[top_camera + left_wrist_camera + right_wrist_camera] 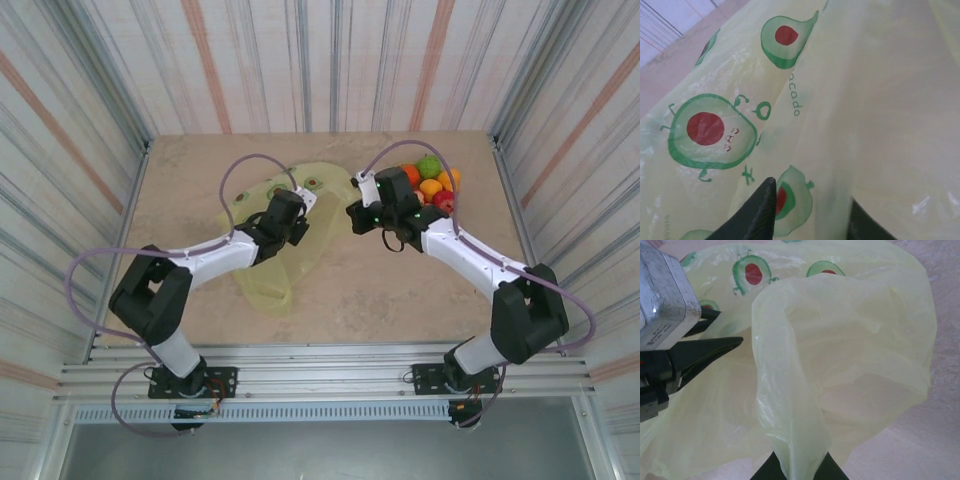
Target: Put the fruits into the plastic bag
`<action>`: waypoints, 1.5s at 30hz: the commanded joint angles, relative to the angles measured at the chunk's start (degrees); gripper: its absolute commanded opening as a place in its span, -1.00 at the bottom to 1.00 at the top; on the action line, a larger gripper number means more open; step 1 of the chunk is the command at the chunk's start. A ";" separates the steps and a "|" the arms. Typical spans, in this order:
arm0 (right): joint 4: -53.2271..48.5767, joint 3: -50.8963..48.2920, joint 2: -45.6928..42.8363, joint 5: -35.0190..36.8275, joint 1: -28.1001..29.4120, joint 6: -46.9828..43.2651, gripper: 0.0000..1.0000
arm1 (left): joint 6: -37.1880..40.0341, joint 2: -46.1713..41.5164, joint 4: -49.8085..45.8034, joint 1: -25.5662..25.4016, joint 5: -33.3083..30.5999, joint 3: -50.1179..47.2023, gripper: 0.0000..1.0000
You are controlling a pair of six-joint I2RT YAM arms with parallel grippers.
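The plastic bag (268,262), yellow-green with avocado prints, lies crumpled at the table's centre left. My left gripper (297,228) is down on its top. In the left wrist view its jaws (812,192) stand partly apart around a fold of the plastic bag (850,100), one finger in front of the film and one behind it. My right gripper (355,218) is shut on the bag's right edge. A twisted strip of the bag (785,370) rises from between its fingertips (800,471). The fruits (430,185), green, orange and red, sit piled at the back right, behind the right arm.
Striped walls close in the table on three sides. A metal rail (320,360) runs along the near edge by the arm bases. Bare tabletop (400,290) lies between the bag and the right arm. The left gripper's body (665,295) sits close beside the bag in the right wrist view.
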 commanded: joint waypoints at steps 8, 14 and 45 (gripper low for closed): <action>-8.01 14.21 8.26 7.36 -0.82 4.87 0.04 | -18.15 -4.63 -14.71 0.74 1.09 8.13 -1.00; -6.16 12.80 5.69 7.60 1.29 8.26 0.58 | -30.60 -10.66 -17.78 1.44 2.28 7.85 -1.00; 29.88 -13.82 13.18 -8.17 -5.13 27.75 0.68 | -33.79 -19.26 -12.13 4.64 13.37 1.41 -1.00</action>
